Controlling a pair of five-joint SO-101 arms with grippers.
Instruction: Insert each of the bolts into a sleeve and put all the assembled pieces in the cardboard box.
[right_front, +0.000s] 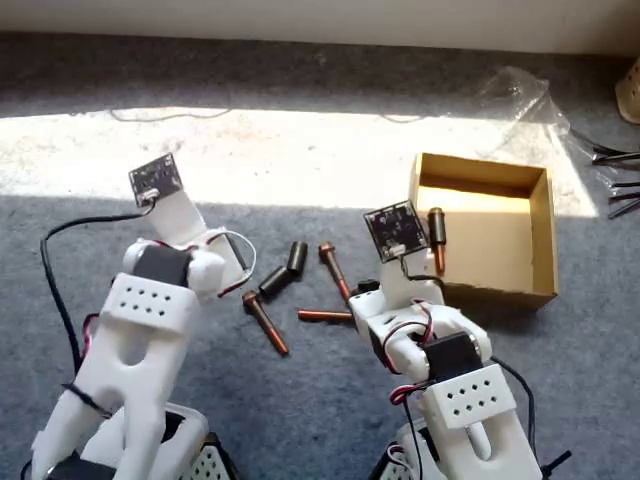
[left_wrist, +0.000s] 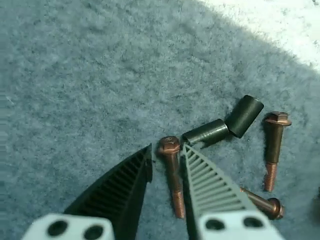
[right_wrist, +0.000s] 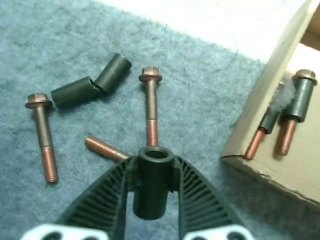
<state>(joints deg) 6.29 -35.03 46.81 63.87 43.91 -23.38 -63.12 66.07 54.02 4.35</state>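
While the right tool (right_wrist: 154, 163) clamps a sleeve (right_wrist: 152, 192) upright, the left tool (left_wrist: 166, 149) gapes astride a bolt (left_wrist: 174, 177).

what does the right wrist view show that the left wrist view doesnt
Right wrist, not left: the right hand shut on a sleeve, and the cardboard box holding two assembled pieces. Left wrist, not right: the open left hand straddling a bolt. Both: that bolt, two more loose bolts, and two loose sleeves lying end to end.
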